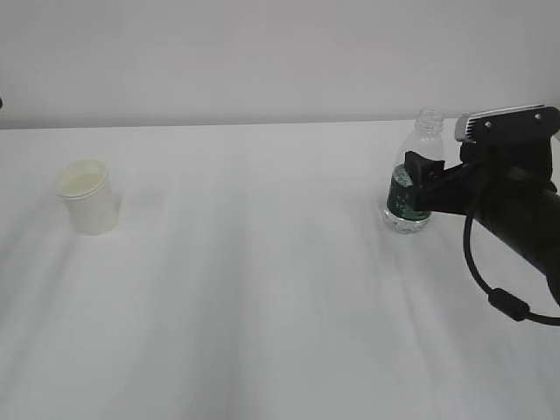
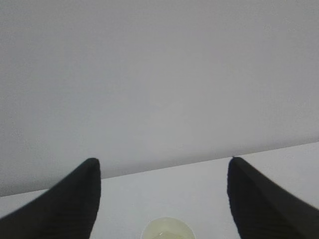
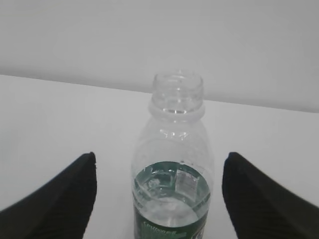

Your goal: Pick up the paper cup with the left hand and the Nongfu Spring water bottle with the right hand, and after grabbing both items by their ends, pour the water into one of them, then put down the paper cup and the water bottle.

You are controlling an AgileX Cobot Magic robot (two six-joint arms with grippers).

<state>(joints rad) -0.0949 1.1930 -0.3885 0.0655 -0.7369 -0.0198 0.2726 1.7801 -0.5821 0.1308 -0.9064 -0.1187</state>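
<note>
Bottle (image 1: 409,188): upright, uncapped, water (image 3: 169,199) low inside | Right gripper (image 3: 158,194): fingers apart, flanking bottle, no contact | Paper cup (image 1: 87,196): upright, far left of bottle | Left gripper (image 2: 164,199): fingers apart, higher than cup and well away from it

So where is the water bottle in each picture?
Exterior view: the water bottle stands upright at the right, partly behind the right claw.
Left wrist view: not in it.
Right wrist view: bottom middle, between the open black fingers.
Shared landmark: the edge where the white table meets the wall.
</note>
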